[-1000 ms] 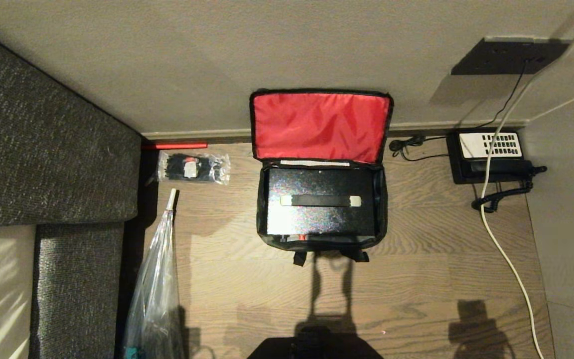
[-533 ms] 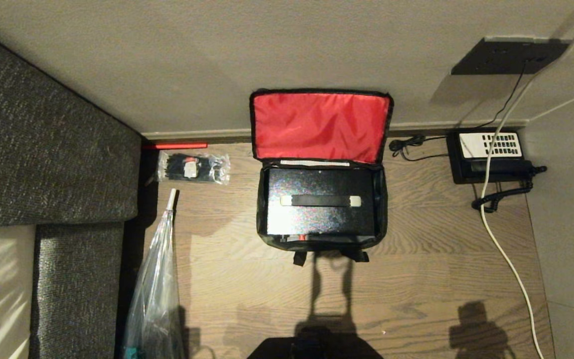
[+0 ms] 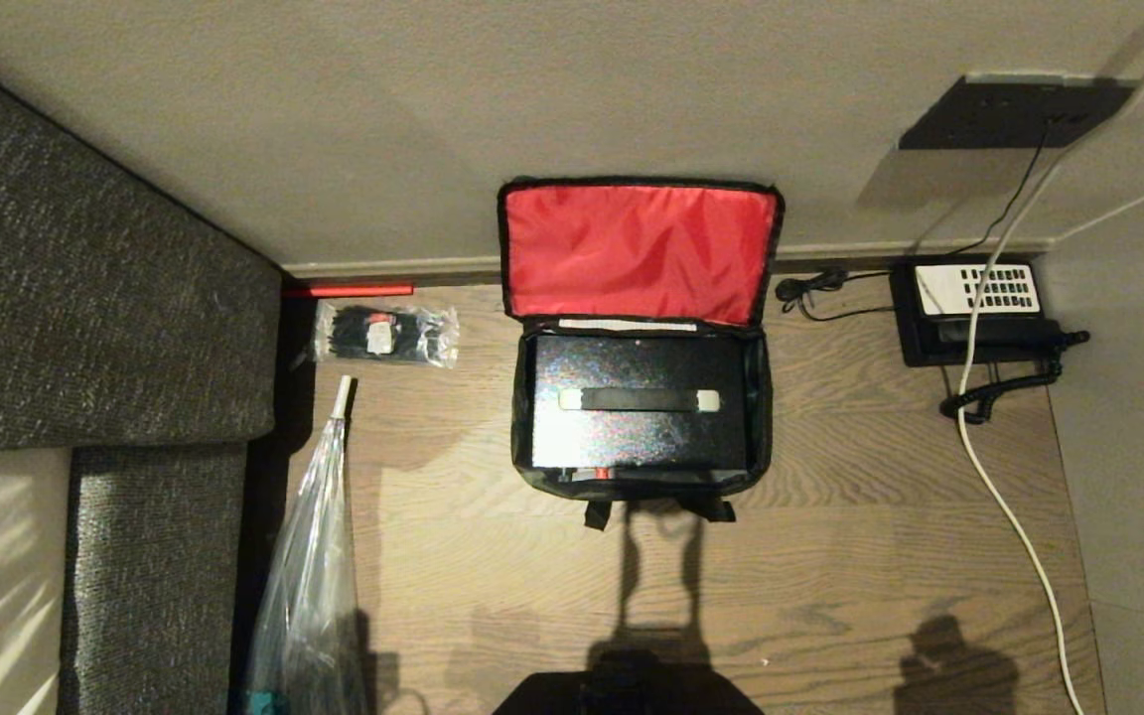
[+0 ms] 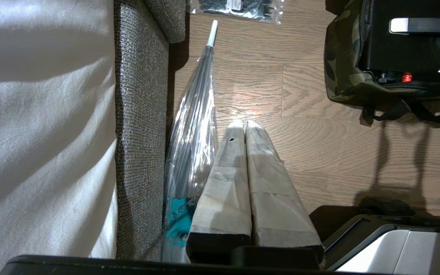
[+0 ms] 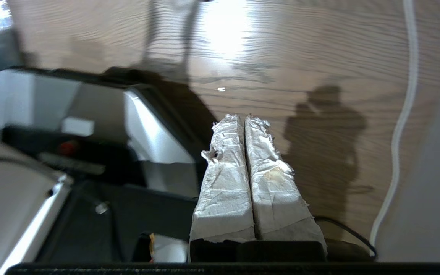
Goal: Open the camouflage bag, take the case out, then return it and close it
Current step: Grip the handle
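Nothing on the floor has shifted since the earlier frames; only the shadow at the lower right of the head view has changed shape and slid lower, which I read as my right arm stirring.

Item 1, bag [image 3: 637, 487]: on the wood floor against the wall, lid flung back so its red lining [image 3: 638, 248] faces up. Camouflage side wall shows in the left wrist view [image 4: 342, 65].

Item 2, case [image 3: 638, 437]: lying flat inside the bag, filling nearly all of it, its handle [image 3: 639, 400] uppermost and level.

Item 3, left gripper [image 4: 245, 126]: pads pressed together, empty, parked over bare floor beside the umbrella [image 4: 195, 126], well apart from the bag.

Item 4, right gripper [image 5: 244, 119]: pads pressed together, empty, over bare floor near the white cable [image 5: 403, 114]; bag not in its view.

Item 5, bystanders: packet [image 3: 385, 334] left of the bag, telephone [image 3: 974, 310] to its right.

Step in hand, as I judge it: bag open, case in place. Whether it has yet been out I cannot tell. Either way I must bring a gripper over the bag, to the handle or to the lid's edge.
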You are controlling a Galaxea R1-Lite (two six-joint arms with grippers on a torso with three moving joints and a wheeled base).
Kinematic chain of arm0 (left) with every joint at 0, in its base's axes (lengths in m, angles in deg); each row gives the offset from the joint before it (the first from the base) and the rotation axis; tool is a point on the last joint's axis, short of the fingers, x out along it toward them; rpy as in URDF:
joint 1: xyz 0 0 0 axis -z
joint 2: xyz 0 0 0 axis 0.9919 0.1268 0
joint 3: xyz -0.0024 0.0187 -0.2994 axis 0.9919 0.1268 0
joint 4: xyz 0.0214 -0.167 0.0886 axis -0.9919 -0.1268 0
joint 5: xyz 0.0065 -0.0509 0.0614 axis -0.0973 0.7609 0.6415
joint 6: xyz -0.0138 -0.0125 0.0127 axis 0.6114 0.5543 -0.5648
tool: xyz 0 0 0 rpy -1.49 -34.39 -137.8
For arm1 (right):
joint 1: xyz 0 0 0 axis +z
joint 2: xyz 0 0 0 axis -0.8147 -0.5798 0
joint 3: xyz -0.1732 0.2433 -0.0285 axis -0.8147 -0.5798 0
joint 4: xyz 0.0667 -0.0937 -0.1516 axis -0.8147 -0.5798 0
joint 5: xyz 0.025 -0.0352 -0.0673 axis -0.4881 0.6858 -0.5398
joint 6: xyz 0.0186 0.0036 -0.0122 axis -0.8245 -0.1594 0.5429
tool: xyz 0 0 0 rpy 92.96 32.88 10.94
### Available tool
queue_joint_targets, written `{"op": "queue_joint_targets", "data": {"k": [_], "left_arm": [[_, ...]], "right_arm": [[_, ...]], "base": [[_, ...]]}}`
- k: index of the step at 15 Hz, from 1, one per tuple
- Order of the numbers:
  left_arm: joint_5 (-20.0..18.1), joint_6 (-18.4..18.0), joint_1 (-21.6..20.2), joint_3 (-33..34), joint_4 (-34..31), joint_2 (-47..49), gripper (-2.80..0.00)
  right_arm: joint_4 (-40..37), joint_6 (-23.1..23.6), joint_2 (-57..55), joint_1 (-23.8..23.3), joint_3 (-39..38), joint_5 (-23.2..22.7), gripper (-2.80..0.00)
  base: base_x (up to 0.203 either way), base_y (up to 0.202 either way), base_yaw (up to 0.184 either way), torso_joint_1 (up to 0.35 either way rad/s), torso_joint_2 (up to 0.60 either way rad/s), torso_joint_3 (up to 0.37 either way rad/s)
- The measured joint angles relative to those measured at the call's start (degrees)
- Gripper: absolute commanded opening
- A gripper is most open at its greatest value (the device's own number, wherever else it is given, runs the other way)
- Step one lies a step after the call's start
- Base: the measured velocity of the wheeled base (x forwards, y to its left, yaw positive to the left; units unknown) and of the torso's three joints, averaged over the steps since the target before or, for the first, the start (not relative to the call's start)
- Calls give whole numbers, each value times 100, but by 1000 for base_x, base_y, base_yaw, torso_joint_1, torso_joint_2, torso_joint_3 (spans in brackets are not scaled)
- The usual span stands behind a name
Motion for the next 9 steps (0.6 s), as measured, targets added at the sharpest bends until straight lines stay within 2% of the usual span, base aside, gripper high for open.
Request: {"op": "queue_joint_targets", "data": {"k": [4, 6, 9], "left_arm": [[-1, 1, 0, 0, 1, 0, -280], [-1, -1, 0, 0, 1, 0, -280], [1, 1, 0, 0, 1, 0, -280]], "right_arm": [[92, -111, -4, 0, -116, -852, -280], [340, -355, -45, 0, -174, -986, -280], [642, -357, -726, 0, -255, -990, -280]], "base": [[0, 0, 0, 0, 0, 0], [0, 0, 0, 0, 0, 0], [0, 0, 0, 0, 0, 0]]}}
